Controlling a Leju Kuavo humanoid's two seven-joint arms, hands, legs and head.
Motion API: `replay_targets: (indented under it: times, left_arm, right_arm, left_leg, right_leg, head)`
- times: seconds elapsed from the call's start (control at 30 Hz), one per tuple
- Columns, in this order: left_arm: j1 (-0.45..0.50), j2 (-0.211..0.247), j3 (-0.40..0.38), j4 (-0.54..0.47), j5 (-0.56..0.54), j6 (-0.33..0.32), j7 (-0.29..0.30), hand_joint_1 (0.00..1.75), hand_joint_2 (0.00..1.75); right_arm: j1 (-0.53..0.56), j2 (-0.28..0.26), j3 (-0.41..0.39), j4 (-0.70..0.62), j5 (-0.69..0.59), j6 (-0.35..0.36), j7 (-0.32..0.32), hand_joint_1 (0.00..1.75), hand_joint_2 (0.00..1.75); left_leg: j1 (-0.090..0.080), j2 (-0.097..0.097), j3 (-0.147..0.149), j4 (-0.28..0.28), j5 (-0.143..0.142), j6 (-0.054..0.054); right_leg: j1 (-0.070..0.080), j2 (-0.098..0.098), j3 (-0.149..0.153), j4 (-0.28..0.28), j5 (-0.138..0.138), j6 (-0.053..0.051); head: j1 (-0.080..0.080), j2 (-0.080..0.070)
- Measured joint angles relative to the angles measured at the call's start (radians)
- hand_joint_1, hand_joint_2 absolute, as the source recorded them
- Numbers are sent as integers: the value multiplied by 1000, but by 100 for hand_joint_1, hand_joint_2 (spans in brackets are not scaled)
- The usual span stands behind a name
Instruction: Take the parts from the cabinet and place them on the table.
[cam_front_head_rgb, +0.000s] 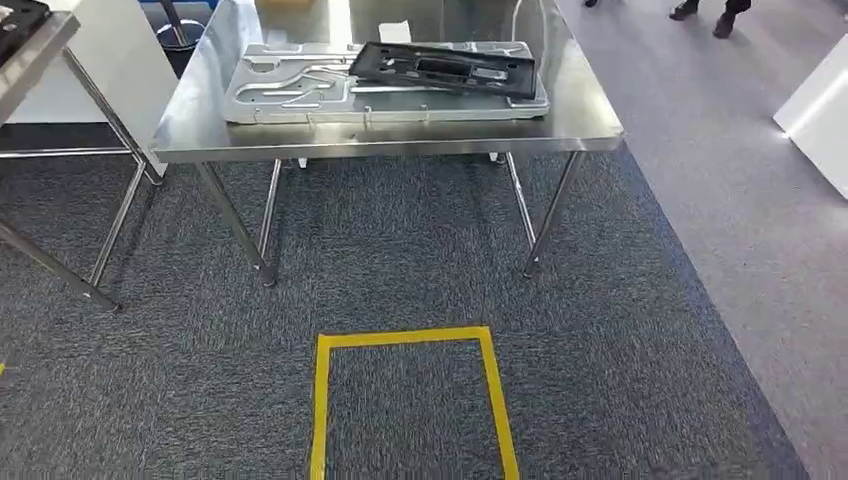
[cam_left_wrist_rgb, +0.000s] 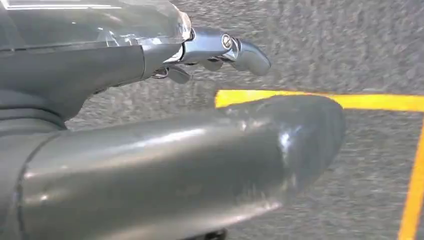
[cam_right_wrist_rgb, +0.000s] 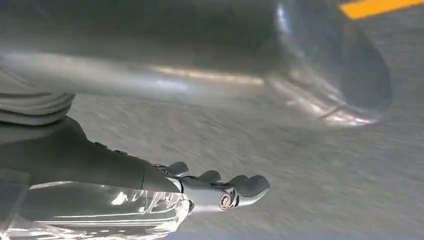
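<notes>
Both the left hand (cam_left_wrist_rgb: 200, 125) and the right hand (cam_right_wrist_rgb: 210, 100) hang empty, fingers loosely apart, above carpet, while the black part (cam_front_head_rgb: 445, 68) lies on the silver part (cam_front_head_rgb: 290, 85) on the table (cam_front_head_rgb: 380, 135) at twelve o'clock.

**Parts lying on the table, taped square on the carpet before it**

A flat silver stamped metal panel (cam_front_head_rgb: 300, 85) is lying on the stainless steel table (cam_front_head_rgb: 400, 135), and a black plastic frame part (cam_front_head_rgb: 445, 68) is resting on its right half. A yellow tape square (cam_front_head_rgb: 405, 340) is sitting on the carpet before the table. A second steel table (cam_front_head_rgb: 30, 60) is standing left.
</notes>
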Motion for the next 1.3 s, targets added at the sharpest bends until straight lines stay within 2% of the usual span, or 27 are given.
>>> replay_targets:
  times: [0.07,0.1,0.17,0.2,0.27,0.3,0.33,0.37,0.43,0.47,0.5,0.53,0.6,0.63,0.67,0.77,0.8,0.83,0.9,0.97,1.0,1.03,1.07,1.13,1.17,1.2,1.3]
  left_arm:
    - [-1,-4,4,-5,-7,0,3,0,0]
    - [-1,-6,5,-7,-10,1,5,0,0]
    - [-2,-11,7,-10,-17,5,8,0,0]
    - [0,-11,9,-13,-19,7,9,0,0]
    - [-2,-5,19,-14,-18,13,8,0,0]
    - [-2,0,23,-14,-19,17,9,0,0]
    - [-1,7,25,-14,-21,24,10,0,0]
    - [0,8,26,-14,-22,25,12,0,0]
    - [3,12,29,-14,-24,26,14,0,0]
    - [4,15,30,-14,-24,26,14,0,0]
    - [5,17,32,-14,-25,28,16,0,0]
    - [5,19,33,-14,-26,33,22,0,0]
    - [4,23,37,-14,-35,49,56,0,0]
    - [4,24,39,-14,-37,51,68,0,0]
    - [1,27,42,-14,-40,54,85,0,0]
    - [6,27,51,-14,-48,57,105,0,0]
    - [9,26,53,-14,-48,57,106,0,0]
    - [10,20,54,-14,-50,57,109,0,0]
    - [9,19,56,-15,-58,58,132,0,0]
    - [9,15,61,-15,-66,61,156,0,0]
    - [11,13,64,-16,-67,61,162,0,0]
    - [13,11,68,-16,-69,61,166,0,0]
    - [14,8,71,-16,-69,61,168,0,0]
    - [14,3,71,-16,-74,63,173,0,0]
    - [13,0,72,-17,-75,64,178,0,0]
    - [10,-2,73,-18,-76,66,188,0,0]
    - [14,-3,82,-22,-82,77,246,0,0]
  right_arm:
    - [-18,0,-48,35,6,8,49,0,0]
    - [-27,0,-66,48,11,10,69,0,0]
    - [-41,0,-107,81,23,17,104,0,0]
    - [-46,2,-121,94,29,27,114,0,0]
    - [-53,3,-152,120,36,74,126,0,0]
    - [-54,6,-170,131,46,96,132,0,0]
    - [-56,7,-183,139,54,109,134,0,0]
    - [-57,8,-192,145,59,118,136,0,0]
    - [-57,8,-205,157,65,124,138,0,0]
    - [-58,8,-210,161,66,127,138,0,0]
    - [-58,8,-215,165,66,133,140,0,0]
    - [-58,8,-220,168,67,140,143,0,0]
    - [-59,8,-229,171,84,162,150,0,0]
    - [-61,9,-233,172,92,170,151,0,0]
    - [-61,10,-241,172,106,178,153,0,0]
    - [-73,10,-265,175,132,187,157,0,0]
    - [-76,10,-267,175,135,187,157,0,0]
    - [-76,9,-271,176,140,187,157,0,0]
    - [-78,9,-280,177,159,192,164,0,0]
    - [-78,9,-291,178,176,203,170,0,0]
    - [-78,8,-293,180,181,203,174,0,0]
    - [-79,9,-295,181,183,203,174,0,0]
    - [-80,9,-296,181,185,203,174,0,0]
    - [-80,9,-296,182,190,203,175,0,0]
    - [-81,8,-299,183,193,203,175,0,0]
    - [-85,9,-303,185,197,203,176,0,0]
    - [-86,9,-307,188,243,221,193,0,0]
  left_leg:
    - [0,2,-41,12,21,-7]
    - [0,1,-60,19,28,-11]
    - [-5,-2,-80,38,38,-22]
    - [-6,1,-86,42,48,-30]
    - [-1,2,-89,35,69,-44]
    - [1,0,-95,37,72,-51]
    - [5,-5,-104,55,45,-56]
    - [7,-6,-121,100,-8,-59]
    - [8,-8,-172,261,-107,-68]
    - [9,-8,-190,328,-130,-70]
    - [9,-8,-187,350,-127,-71]
    - [9,-8,-160,323,-106,-70]
    - [8,-1,-44,156,-42,-62]
    - [6,22,12,70,-32,-54]
    - [-6,46,32,33,-48,-43]
    - [-11,29,10,31,-40,-24]
    - [-4,20,8,19,-34,-15]
    - [3,15,16,9,-23,-10]
    - [4,-1,6,6,-13,3]
    - [3,-19,-3,7,-8,3]
    - [3,-30,-7,10,-7,1]
    - [3,-41,-8,13,-6,0]
    - [4,-52,-9,17,-6,-1]
    - [4,-74,-11,24,-7,-6]
    - [2,-82,-16,29,-6,-12]
    - [-1,-93,-25,38,-7,-21]
    - [4,-117,-36,32,5,-43]
  right_leg:
    - [-4,0,76,-54,85,-1]
    - [-5,0,138,-125,96,-4]
    - [2,0,304,-335,33,-17]
    - [3,-2,312,-377,6,-28]
    - [10,1,299,-366,18,-43]
    - [5,-4,293,-371,32,-55]
    - [5,-9,286,-371,40,-64]
    - [5,-10,278,-371,47,-73]
    - [8,-13,256,-368,62,-78]
    - [11,-20,245,-364,68,-80]
    - [13,-22,235,-359,71,-80]
    - [13,-28,226,-352,72,-79]
    - [14,-39,216,-339,71,-77]
    - [16,-45,216,-334,69,-74]
    - [21,-54,210,-331,68,-68]
    - [20,-76,210,-333,74,-53]
    - [26,-84,212,-334,74,-46]
    - [21,-66,206,-317,59,-39]
    - [16,-11,152,-202,-22,-31]
    - [10,-2,80,-53,-85,-24]
    - [8,-1,62,-17,-86,-22]
    - [5,-1,70,-37,-58,-20]
    - [2,1,101,-100,-12,-20]
    - [-2,25,185,-272,74,-24]
    - [-6,70,201,-313,67,-28]
    - [-4,74,198,-323,69,-28]
    - [2,47,195,-323,77,-44]
  head:
    - [1,0]
    - [1,0]
    - [5,0]
    - [1,0]
    - [0,0]
    - [2,0]
    - [0,0]
    - [-3,0]
    - [-4,0]
    - [-5,0]
    - [-4,0]
    - [-4,0]
    - [-5,0]
    - [-5,0]
    - [-4,0]
    - [-2,0]
    - [-4,0]
    - [-3,0]
    - [7,0]
    - [7,0]
    - [8,0]
    - [7,0]
    - [7,0]
    - [8,0]
    - [8,0]
    - [5,0]
    - [5,0]
